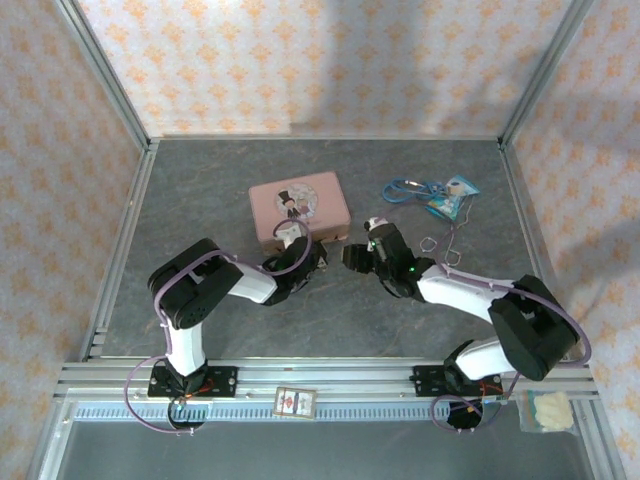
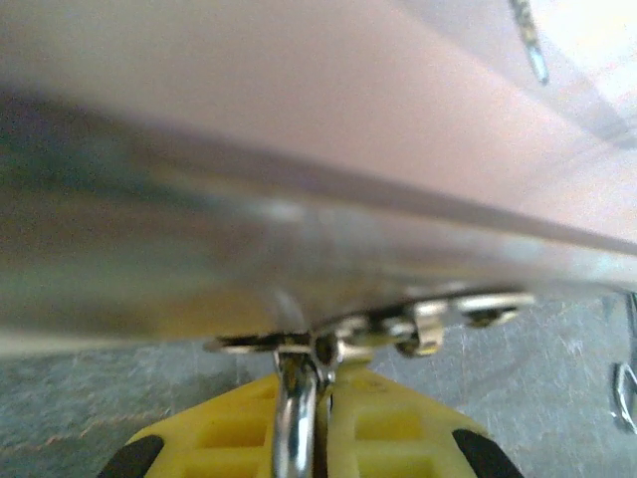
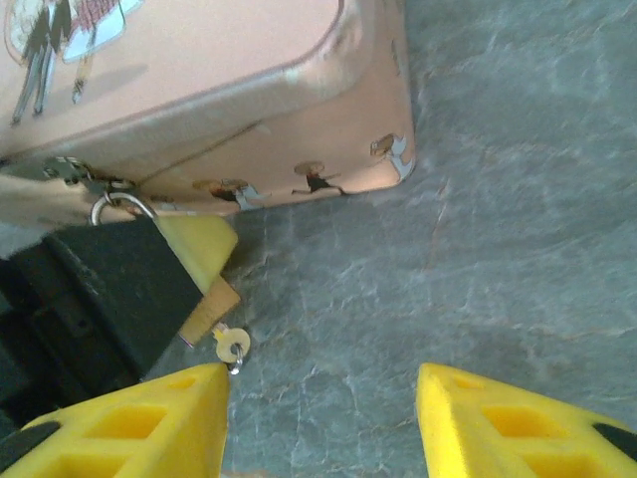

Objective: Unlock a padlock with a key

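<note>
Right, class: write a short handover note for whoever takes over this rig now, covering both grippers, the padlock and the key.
Left gripper: shut on the padlock, whose shackle hooks through the pink tin's hasp.
Right gripper: open, empty, just short of the key.
Key: head shows below the padlock's body, seemingly inserted.
Done: padlock gripped.
Left: grasp and turn the key, free the shackle.

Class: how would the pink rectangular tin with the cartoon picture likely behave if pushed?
The pink rectangular tin lies flat on the grey table, so it would probably slide, not tip or roll. It looks stiff yet light; tugging the small brass padlock at its clasp might drag it.
</note>
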Tool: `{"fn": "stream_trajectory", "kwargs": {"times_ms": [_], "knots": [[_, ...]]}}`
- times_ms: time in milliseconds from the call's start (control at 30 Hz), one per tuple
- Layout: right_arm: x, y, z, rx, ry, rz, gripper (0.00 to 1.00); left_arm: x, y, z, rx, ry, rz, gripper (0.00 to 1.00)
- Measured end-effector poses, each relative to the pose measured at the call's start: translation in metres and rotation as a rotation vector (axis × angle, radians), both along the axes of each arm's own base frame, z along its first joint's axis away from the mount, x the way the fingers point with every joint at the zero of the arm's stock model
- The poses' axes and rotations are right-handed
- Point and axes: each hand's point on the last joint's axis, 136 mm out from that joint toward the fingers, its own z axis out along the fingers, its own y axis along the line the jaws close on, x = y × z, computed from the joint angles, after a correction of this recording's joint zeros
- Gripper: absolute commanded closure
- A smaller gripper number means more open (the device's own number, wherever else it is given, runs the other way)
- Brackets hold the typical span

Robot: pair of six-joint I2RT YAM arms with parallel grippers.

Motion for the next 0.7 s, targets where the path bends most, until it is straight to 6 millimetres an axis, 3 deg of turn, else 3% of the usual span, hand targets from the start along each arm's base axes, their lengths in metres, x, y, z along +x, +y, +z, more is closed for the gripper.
{"fn": "stream_trajectory", "kwargs": {"times_ms": [233,433,700], "knots": [[-0.012,0.017,-0.012,0.184,0.09,0.039,0.52,-0.009,0.006,0.015,-0.119,0.009,-0.026,1.0],[-0.021,0.031,-0.005,0.409,0.152,0.017,0.59,-0.006,0.0,0.036,-0.259,-0.027,-0.026,1.0],[-0.016,0.044,0.007,0.654,0.219,-0.046,0.69,-0.008,-0.006,0.052,-0.373,-0.06,-0.044,1.0]]}}
